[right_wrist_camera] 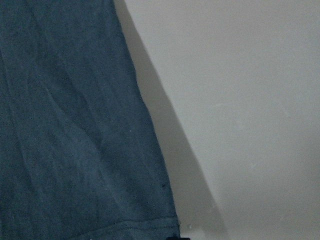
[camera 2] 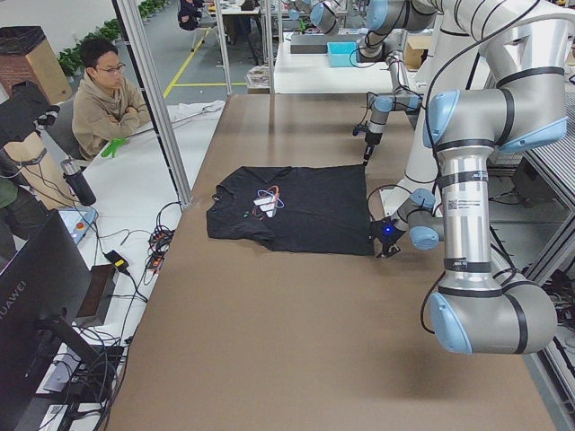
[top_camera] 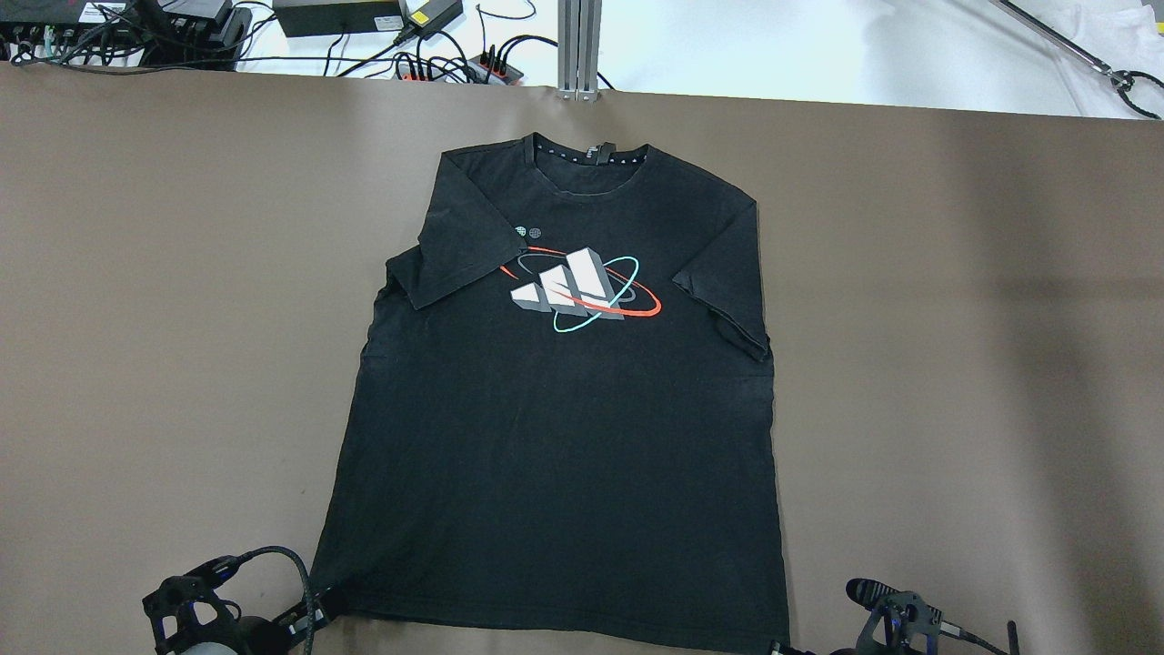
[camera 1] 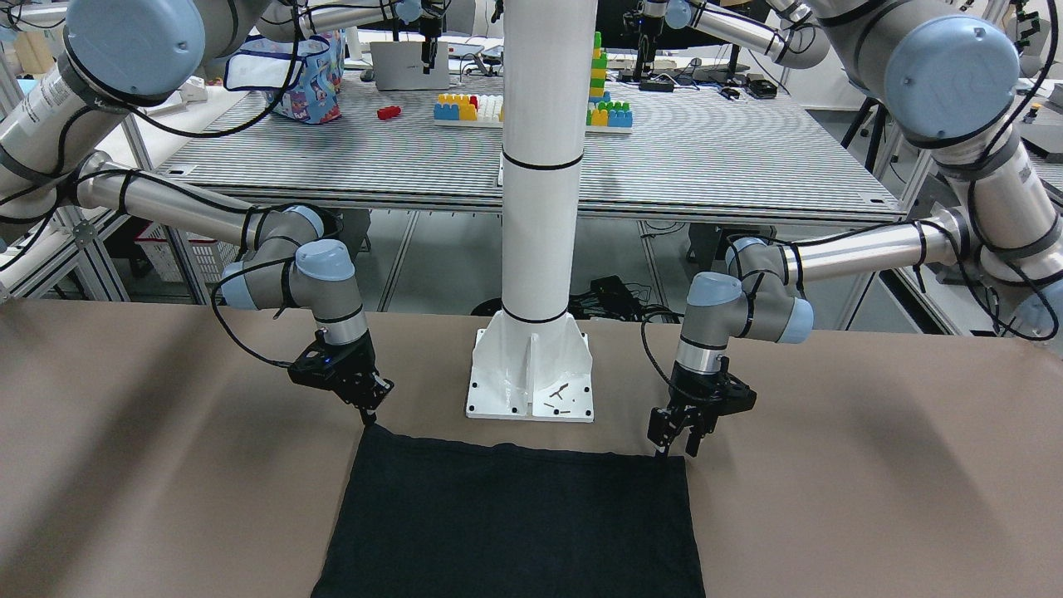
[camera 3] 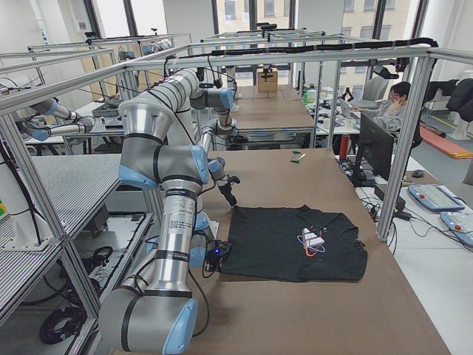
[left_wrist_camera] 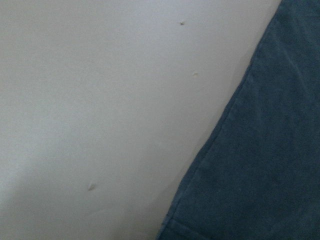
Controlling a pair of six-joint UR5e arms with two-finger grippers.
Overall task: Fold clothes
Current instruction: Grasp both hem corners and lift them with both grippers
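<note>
The clothes are one black T-shirt (top_camera: 564, 437) with a white, red and teal chest print. It lies flat on the brown table (top_camera: 136, 364), collar away from the robot and hem near it (camera 1: 515, 523). My left gripper (camera 1: 676, 448) is open, its fingertips down at one hem corner. My right gripper (camera 1: 369, 418) touches the other hem corner, its fingers closed. The left wrist view shows only the shirt's edge (left_wrist_camera: 260, 165) beside bare table. The right wrist view likewise shows the shirt's edge (right_wrist_camera: 70, 140).
A white post (camera 1: 540, 208) on a base plate (camera 1: 531, 382) stands just behind the hem, between the arms. Cables and power strips (top_camera: 436, 55) lie past the table's far edge. A seated person (camera 2: 103, 103) is off the table's far side.
</note>
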